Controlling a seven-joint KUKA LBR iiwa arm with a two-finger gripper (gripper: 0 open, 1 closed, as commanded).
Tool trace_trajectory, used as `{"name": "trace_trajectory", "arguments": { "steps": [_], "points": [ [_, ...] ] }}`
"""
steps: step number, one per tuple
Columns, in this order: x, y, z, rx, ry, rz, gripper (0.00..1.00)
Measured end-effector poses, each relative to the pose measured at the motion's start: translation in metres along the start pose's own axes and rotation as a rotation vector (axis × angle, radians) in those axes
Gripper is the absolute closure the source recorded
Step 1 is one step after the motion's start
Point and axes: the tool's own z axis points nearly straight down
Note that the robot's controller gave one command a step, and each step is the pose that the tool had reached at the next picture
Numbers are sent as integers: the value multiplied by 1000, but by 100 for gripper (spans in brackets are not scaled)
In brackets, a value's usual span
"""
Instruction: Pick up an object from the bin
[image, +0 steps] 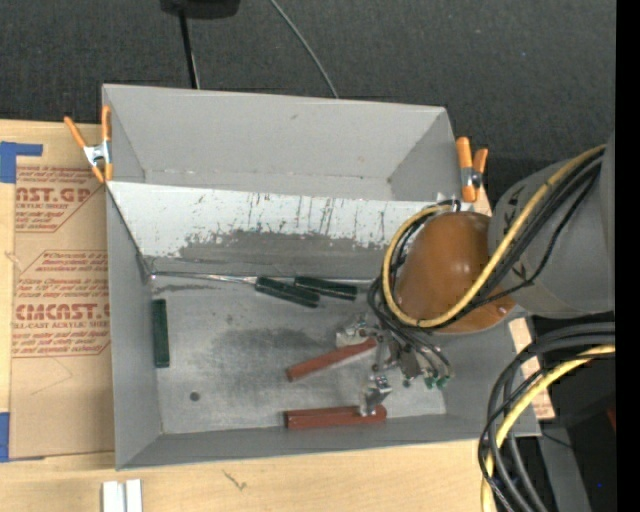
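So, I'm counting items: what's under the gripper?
The gripper sits above the right ends of two red-brown sticks, a slanted stick and a front stick. It covers those ends and anything beneath.

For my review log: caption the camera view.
Gripper at the bin's right, beside two red tools; green tools lie farther back.

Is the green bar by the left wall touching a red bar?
No, the green bar lies alone, with nothing touching it.
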Motion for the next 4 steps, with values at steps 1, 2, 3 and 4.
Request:
{"name": "trace_trajectory", "arguments": {
  "steps": [1,2,3,4],
  "points": [
    [6,32,-3,-5,30,52,0],
    [-47,-15,23,-3,27,248,0],
    [-2,43,21,-1,8,-83,100],
    [-2,43,21,-1,8,-83,100]
  ]
}}
